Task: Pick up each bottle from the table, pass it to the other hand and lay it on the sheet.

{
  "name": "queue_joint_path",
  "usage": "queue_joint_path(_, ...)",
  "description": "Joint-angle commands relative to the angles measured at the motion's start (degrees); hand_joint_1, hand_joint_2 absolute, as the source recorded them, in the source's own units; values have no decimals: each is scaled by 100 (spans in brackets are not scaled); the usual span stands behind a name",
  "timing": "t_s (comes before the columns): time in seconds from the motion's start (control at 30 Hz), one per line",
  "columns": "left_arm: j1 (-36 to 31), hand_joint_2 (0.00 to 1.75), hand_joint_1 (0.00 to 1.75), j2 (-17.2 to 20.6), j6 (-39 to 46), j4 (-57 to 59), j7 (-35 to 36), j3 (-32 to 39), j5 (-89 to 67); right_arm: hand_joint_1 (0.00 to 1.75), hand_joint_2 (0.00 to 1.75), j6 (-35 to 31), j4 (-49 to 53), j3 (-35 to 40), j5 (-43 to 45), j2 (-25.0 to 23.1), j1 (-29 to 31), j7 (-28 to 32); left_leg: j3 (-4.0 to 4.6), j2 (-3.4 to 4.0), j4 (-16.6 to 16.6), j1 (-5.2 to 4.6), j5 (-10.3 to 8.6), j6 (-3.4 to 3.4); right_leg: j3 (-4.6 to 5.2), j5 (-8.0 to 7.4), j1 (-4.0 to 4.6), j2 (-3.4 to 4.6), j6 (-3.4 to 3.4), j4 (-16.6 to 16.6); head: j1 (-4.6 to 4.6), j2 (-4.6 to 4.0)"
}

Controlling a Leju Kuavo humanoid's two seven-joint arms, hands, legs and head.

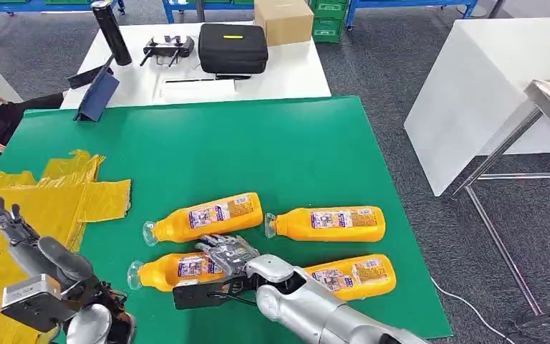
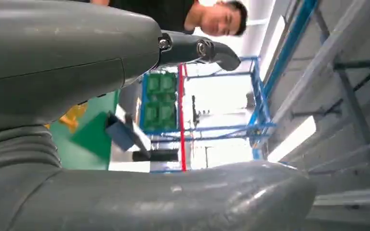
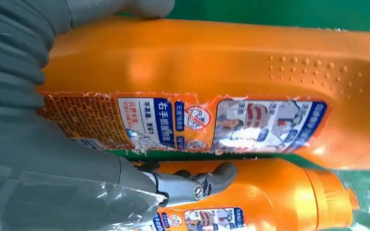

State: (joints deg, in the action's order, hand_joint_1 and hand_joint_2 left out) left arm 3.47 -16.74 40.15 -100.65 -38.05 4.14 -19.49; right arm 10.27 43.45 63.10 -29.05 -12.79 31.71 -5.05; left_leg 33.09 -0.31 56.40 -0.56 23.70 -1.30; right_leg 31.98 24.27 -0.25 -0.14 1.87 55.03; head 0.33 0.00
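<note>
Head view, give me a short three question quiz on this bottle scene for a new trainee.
1. How many orange bottles lie on the green table?
2. True or false: a bottle already lies on the yellow sheet.
3. Which bottle is the right hand on? A: front left bottle; B: back right bottle; C: front right bottle.

Key:
1. Four; the fourth is the back left bottle.
2. False; all four are still on the green surface.
3. A; the hand rests on it, and the right wrist view shows the fingers against an orange bottle, though a closed grip cannot be confirmed.
</note>
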Motion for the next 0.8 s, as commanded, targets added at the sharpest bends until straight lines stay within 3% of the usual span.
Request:
queue_joint_path(0.03, -166, 0, 0, 351, -15, 377, -195, 988, 707, 175, 175, 196, -561, 445, 206, 52, -88, -55, -4, 12, -18, 4, -13, 19, 1, -14, 2, 8, -7, -15, 0, 0)
queue_joint_path(0.53, -110, 0, 0, 235, -15, 339, -195, 1182, 781, 175, 175, -138, -544, 193, 625, 104, -57, 82, 1, -9, -4, 14, -7, 23, -1, 1, 7, -13, -9, -7, -2, 0)
queue_joint_path(0.63, 67, 0, 0, -11, -15, 177, -195, 1450, 570, 175, 175, -1199, 489, -871, 1308, 290, -702, 1001, -3, -6, -3, 14, -7, 18, 4, -3, 7, -9, -8, -7, 0, 0)
queue_joint_path(0.7, 59, 0, 0, 7, -15, -23, -195, 1414, 668, 175, 175, -1267, 731, -1021, 1437, 288, -818, 1262, -5, -6, -2, 18, -2, 14, 5, 0, 12, -9, -6, -11, 0, 0)
queue_joint_path(0.73, 217, 0, 0, -130, -15, -118, -195, 1515, 559, 175, 175, -1281, 2036, -1406, 1869, 518, -1426, 1591, 2, -9, 0, 17, -3, 17, 12, 0, 10, -12, -6, -7, 0, 0)
queue_joint_path(0.8, 340, 0, 0, -198, -15, -337, -195, 1578, 551, 175, 175, -1743, 2941, -1789, 1898, 736, -1955, 2386, 14, 3, 1, 14, 3, 12, 4, 2, 7, 1, -4, -6, -2, 0)
